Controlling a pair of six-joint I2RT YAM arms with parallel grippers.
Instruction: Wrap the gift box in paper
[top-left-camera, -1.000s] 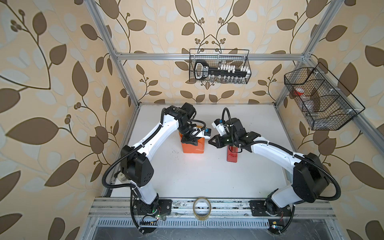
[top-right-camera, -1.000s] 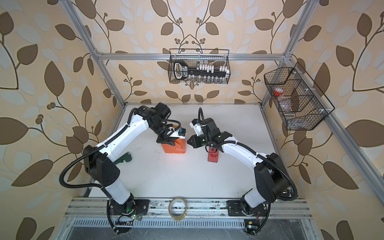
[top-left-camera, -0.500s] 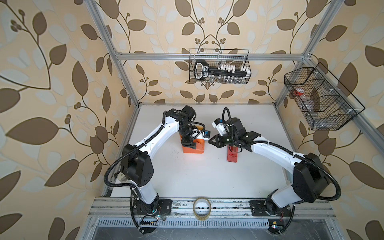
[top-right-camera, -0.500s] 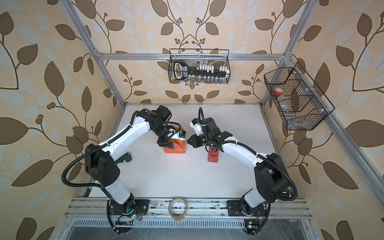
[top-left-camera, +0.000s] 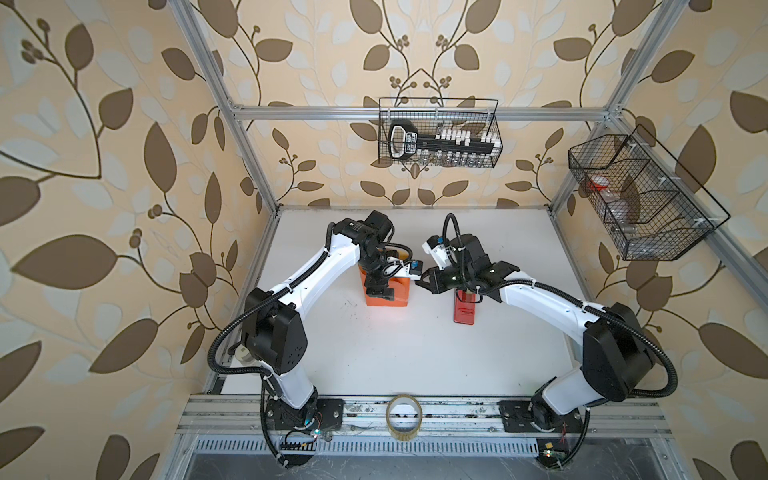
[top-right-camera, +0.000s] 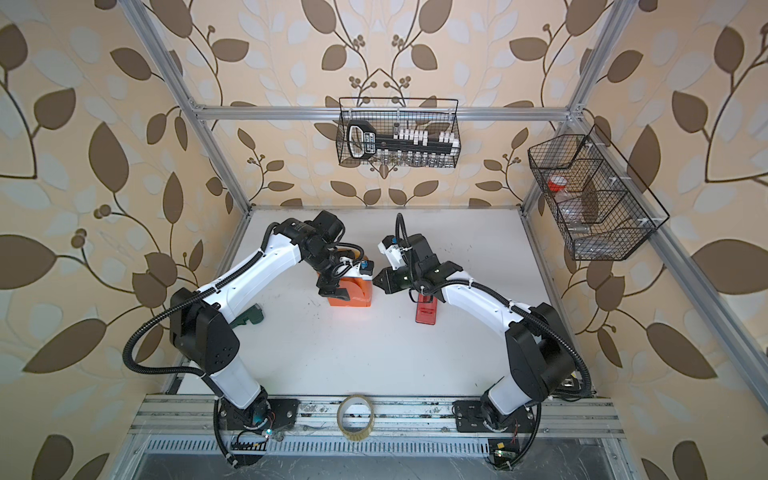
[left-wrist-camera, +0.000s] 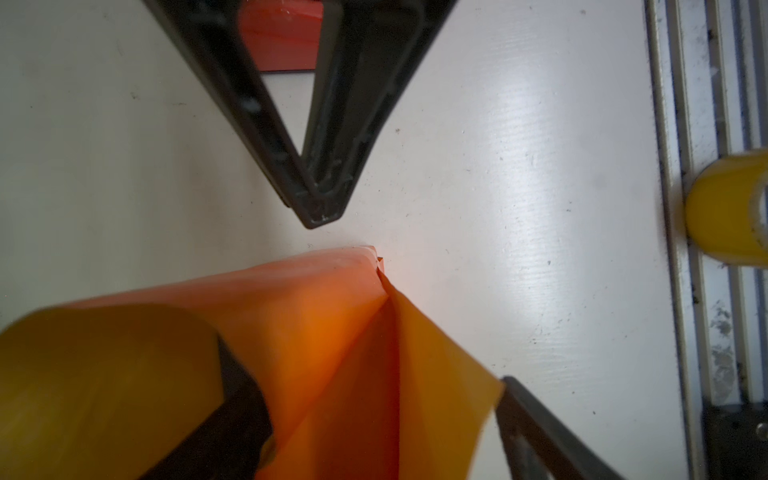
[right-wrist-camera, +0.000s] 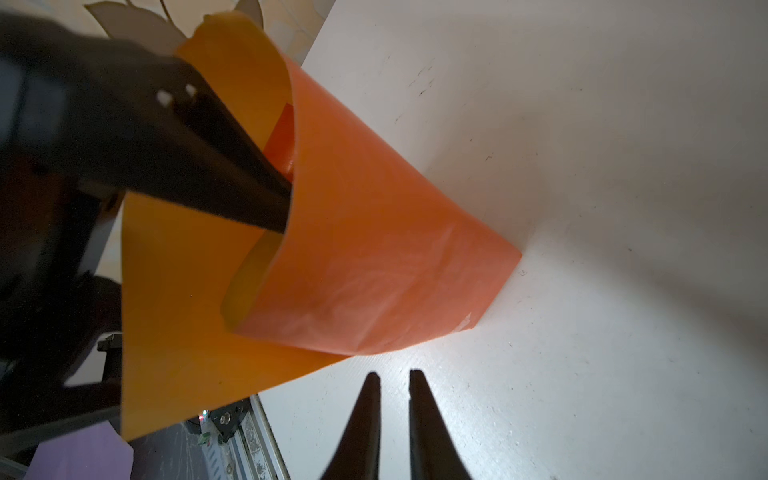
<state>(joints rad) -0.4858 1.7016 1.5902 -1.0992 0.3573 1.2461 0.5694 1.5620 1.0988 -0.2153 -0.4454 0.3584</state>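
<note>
- Jaws of the left gripper (top-left-camera: 380, 289), narrower a second ago, now spread wide over the paper (top-left-camera: 398, 293).
- Jaws of the right gripper (right-wrist-camera: 394, 376): pressed almost together, empty.
- It sits on the desk (top-left-camera: 374, 353), orange, flap curling up.

The paper (right-wrist-camera: 374, 257) is a thin, smooth sheet with faint creases and a slight sheen, the white desk (top-left-camera: 415, 353) is smooth, semi-glossy and lightly scuffed, the fingers (right-wrist-camera: 365, 424) are matt black plastic, and the tape roll (top-left-camera: 404, 433) is glossy translucent film.
</note>
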